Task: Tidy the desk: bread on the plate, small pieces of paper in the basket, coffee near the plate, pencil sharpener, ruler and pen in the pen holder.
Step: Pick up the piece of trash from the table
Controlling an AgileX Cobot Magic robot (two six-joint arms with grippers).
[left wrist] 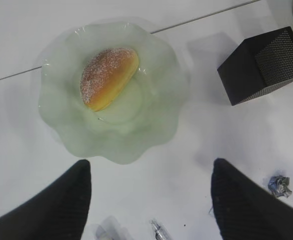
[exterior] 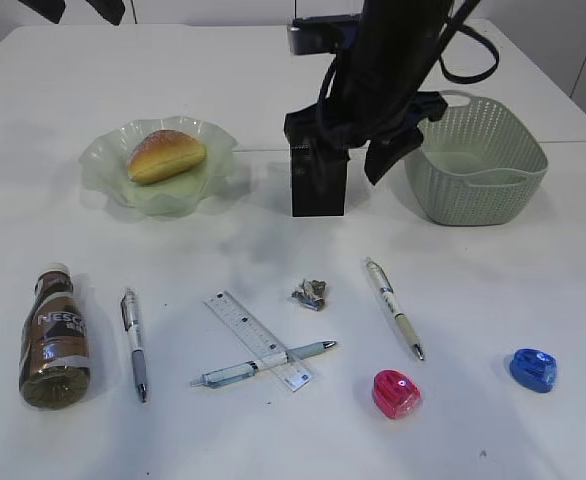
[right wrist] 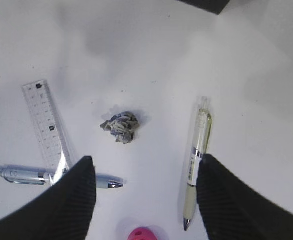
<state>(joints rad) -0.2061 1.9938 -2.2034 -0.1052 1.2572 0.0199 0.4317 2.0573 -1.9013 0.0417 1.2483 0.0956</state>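
1. Looking at a plain white bench (exterior: 273, 90), seam running across the far part, pale wall panels behind.
2. One bread (exterior: 165, 156) sits on one green plate (exterior: 108, 165), far left.
3. One basket (exterior: 478, 160) far right, one black pen holder (exterior: 318, 180) beside it.
4. Near side: three pens, one ruler (exterior: 258, 340), one paper scrap (exterior: 311, 294), two sharpeners, one coffee bottle (exterior: 55, 335) on the left.
5. Left gripper (left wrist: 149, 200) and right gripper (right wrist: 144, 195) both released, holding nothing.

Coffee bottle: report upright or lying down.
Lying down. The coffee bottle rests on its side on the table, cap pointing toward the far edge.
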